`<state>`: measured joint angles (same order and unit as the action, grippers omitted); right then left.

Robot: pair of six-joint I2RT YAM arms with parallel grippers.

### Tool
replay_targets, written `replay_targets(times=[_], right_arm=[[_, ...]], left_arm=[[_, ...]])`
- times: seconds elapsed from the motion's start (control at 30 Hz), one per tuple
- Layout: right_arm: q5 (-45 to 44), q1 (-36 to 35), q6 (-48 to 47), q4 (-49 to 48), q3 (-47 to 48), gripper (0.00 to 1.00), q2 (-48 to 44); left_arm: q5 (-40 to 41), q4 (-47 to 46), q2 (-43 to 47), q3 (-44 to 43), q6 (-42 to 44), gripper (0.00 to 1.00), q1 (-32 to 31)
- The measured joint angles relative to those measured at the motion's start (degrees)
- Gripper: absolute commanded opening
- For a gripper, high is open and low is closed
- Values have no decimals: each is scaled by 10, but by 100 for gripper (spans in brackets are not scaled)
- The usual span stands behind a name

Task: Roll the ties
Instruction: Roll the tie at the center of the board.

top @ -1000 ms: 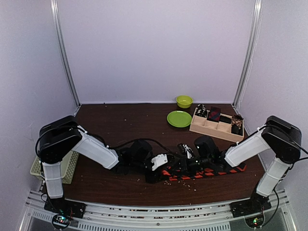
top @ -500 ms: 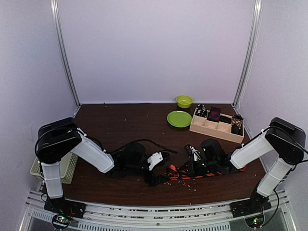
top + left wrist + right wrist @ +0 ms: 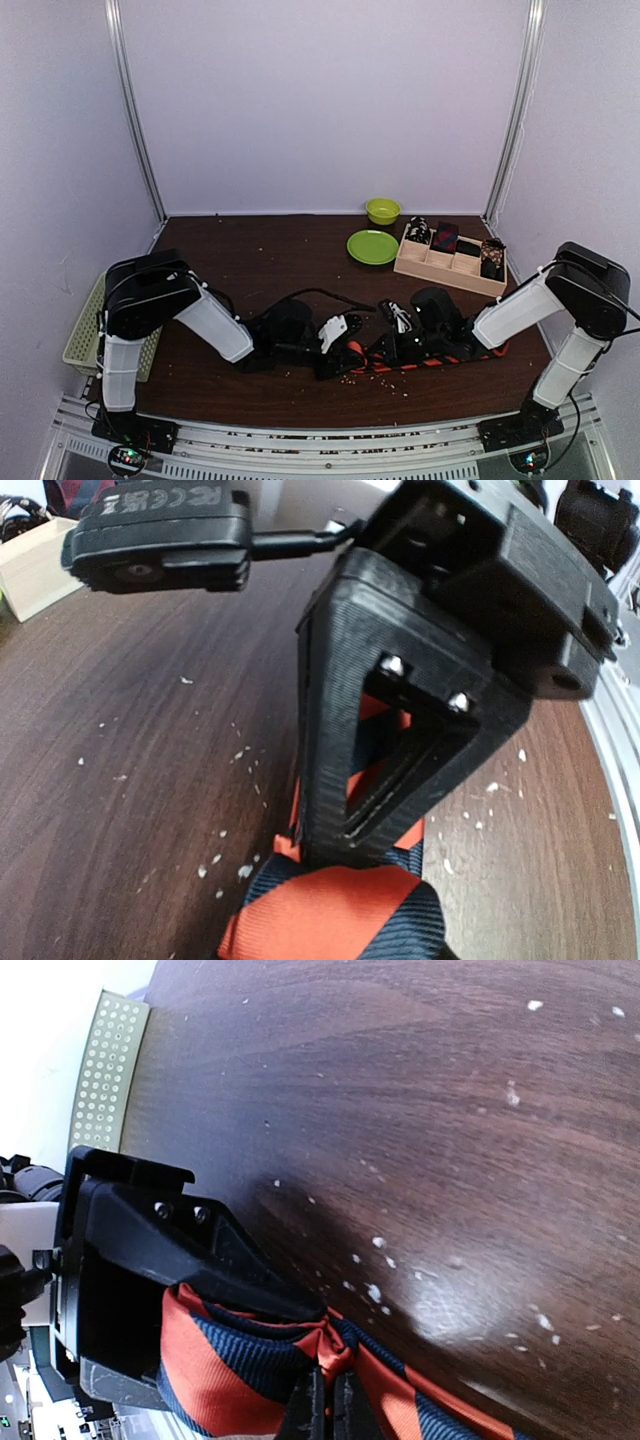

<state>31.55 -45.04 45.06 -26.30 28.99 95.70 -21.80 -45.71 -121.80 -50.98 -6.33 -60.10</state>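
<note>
The long orange-red fabric necktie [image 3: 330, 920] with dark diagonal stripes lies along the 6 o'clock edge of the brown tabletop [image 3: 260, 250], partly hidden under the right arm [image 3: 510, 305]. The right gripper [image 3: 328, 1402] is pinched tight on a puckered fold. The left gripper [image 3: 342, 350] meets the tie's 9 o'clock end — it is partly open, but whether it grips, I cannot tell.

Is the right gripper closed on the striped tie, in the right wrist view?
Yes, the right gripper pinches a bunched fold of the striped tie between its closed fingertips.

tie [image 3: 430, 363] on table [image 3: 250, 250]; tray [image 3: 445, 272] behind
</note>
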Motion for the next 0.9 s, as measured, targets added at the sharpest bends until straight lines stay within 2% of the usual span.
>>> replay_targets(times=[0.1,0.17,0.23,0.4,0.47,0.57,0.7,0.87,0.9], right_arm=[[1,-5,-2,18,14,25,-1],[3,-9,-10,43,19,40,-9],[8,-9,-11,63,19,51,-26],[28,-9,2,77,19,63,-80],[38,-10,18,71,19,64,-90],[50,-17,37,64,22,62,-83],[58,-29,59,56,45,51,-34],[61,-34,80,38,54,22,3],[62,-34,79,36,55,14,3]], left_arm=[[8,35,30,17,31,29,0],[16,78,61,33,58,29,0],[26,126,83,34,88,29,0],[43,207,103,19,145,29,0],[45,226,103,9,159,29,-1],[47,250,103,-3,175,29,-2],[52,269,103,-12,189,29,-5],[60,285,104,-19,202,29,-8],[61,288,104,-20,204,29,-9]])
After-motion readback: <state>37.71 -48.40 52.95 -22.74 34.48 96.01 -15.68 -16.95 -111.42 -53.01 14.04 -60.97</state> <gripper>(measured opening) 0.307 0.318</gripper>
